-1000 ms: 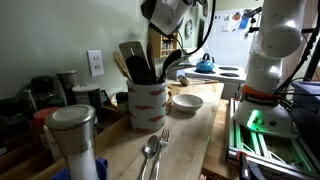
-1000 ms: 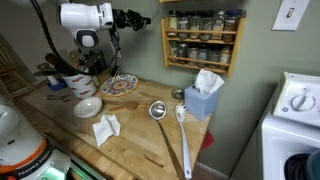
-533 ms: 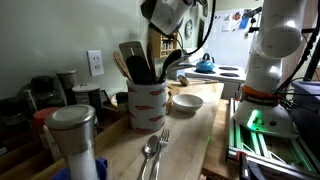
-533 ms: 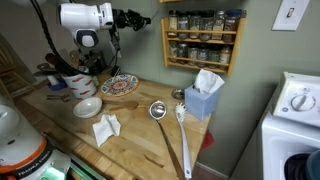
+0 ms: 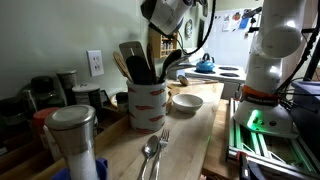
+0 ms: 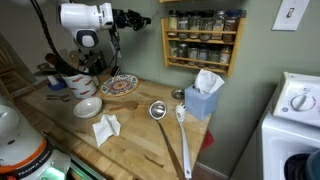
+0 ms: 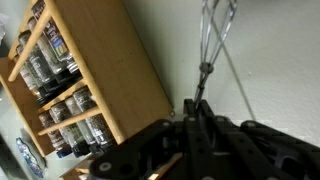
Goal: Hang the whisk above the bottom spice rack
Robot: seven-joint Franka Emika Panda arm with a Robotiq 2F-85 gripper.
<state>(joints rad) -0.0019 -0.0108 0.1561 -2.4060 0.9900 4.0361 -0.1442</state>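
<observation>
My gripper (image 7: 195, 106) is shut on the handle of a metal whisk (image 7: 217, 32), whose wire head points away from me against the pale wall. The wooden spice rack (image 7: 75, 70), its shelves full of jars, hangs on the wall just left of the whisk in the wrist view. In an exterior view the gripper (image 6: 135, 18) is raised high, a short way left of the rack (image 6: 203, 40). It also shows at the top of an exterior view (image 5: 165, 12), where the whisk is hard to make out.
On the wooden counter stand a utensil crock (image 5: 147, 103), a white bowl (image 6: 87, 107), a patterned plate (image 6: 118, 85), a blue tissue box (image 6: 203, 97), a ladle (image 6: 158, 110) and a crumpled napkin (image 6: 107, 127). A spoon and fork (image 5: 155, 150) lie near a canister (image 5: 73, 135).
</observation>
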